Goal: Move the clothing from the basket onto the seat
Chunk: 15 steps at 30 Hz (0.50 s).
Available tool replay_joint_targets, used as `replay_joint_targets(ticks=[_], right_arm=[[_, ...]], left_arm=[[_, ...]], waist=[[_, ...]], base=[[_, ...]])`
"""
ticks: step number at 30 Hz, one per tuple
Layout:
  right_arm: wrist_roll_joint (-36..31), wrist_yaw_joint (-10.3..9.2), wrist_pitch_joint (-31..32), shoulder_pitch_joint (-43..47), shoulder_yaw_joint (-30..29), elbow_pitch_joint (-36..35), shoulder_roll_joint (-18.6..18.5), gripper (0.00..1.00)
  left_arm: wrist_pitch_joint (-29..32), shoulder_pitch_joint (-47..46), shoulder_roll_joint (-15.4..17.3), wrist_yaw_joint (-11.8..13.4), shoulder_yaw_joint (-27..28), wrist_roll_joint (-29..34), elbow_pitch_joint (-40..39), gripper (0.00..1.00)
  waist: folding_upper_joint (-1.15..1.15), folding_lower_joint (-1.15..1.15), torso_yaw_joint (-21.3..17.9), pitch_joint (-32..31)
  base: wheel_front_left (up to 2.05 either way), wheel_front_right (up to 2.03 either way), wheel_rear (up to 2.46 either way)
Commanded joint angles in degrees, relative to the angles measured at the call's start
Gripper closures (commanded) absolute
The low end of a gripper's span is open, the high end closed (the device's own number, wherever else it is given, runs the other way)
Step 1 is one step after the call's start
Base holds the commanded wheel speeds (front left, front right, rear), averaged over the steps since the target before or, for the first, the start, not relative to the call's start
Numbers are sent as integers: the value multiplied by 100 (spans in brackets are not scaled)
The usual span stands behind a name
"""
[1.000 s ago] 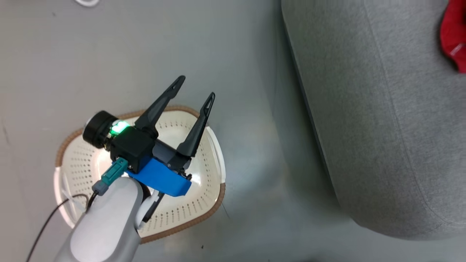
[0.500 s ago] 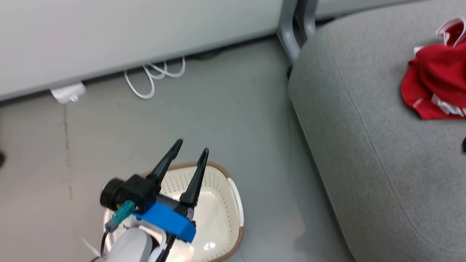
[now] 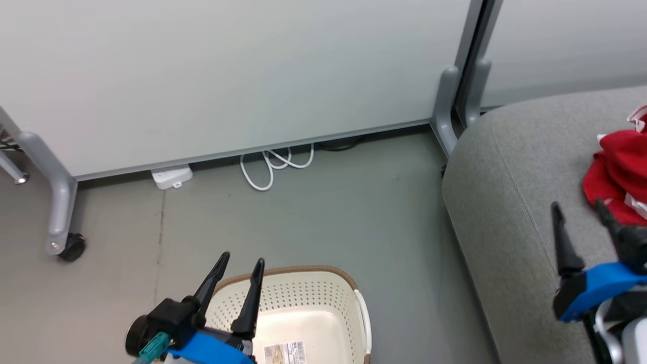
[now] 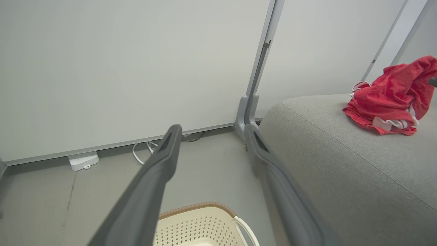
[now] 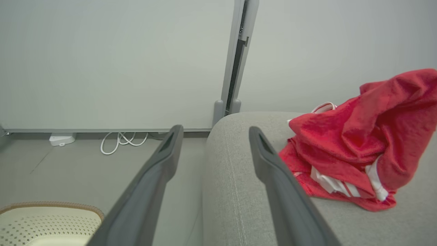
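Our head cam tilted up in last sec: wall panel, white cable now in shot. L hand fingers apart, empty, above basket; R hand apart, empty, over sofa seat, near heaped red clothing. Visible basket floor bare: we judge transfer done.

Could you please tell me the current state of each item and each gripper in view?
clothing: crumpled in a heap on the seat, not held.
basket: upright on the floor, no clothing in the part that is visible.
seat: carrying the clothing heap.
left gripper: open, empty, above the basket.
right gripper: open, empty, over the seat near the clothing.
white cable: looped loosely on the floor by the wall panel.
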Motion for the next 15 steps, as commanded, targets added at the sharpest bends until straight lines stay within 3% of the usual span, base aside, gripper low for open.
replay_joint_targets(ticks=[1,15], right_arm=[[-72,-6,87,300,73,-256,153,0],[-346,-6,-72,1354,297,-856,889,0]], left_arm=[[-17,179,10,-19,101,-5,-31,0],[-18,582,-48,-20,573,-39,-134,0]], waist=[[0,1,126,-154],[0,1,528,-488]], base=[[0,0,0],[0,0,0]])
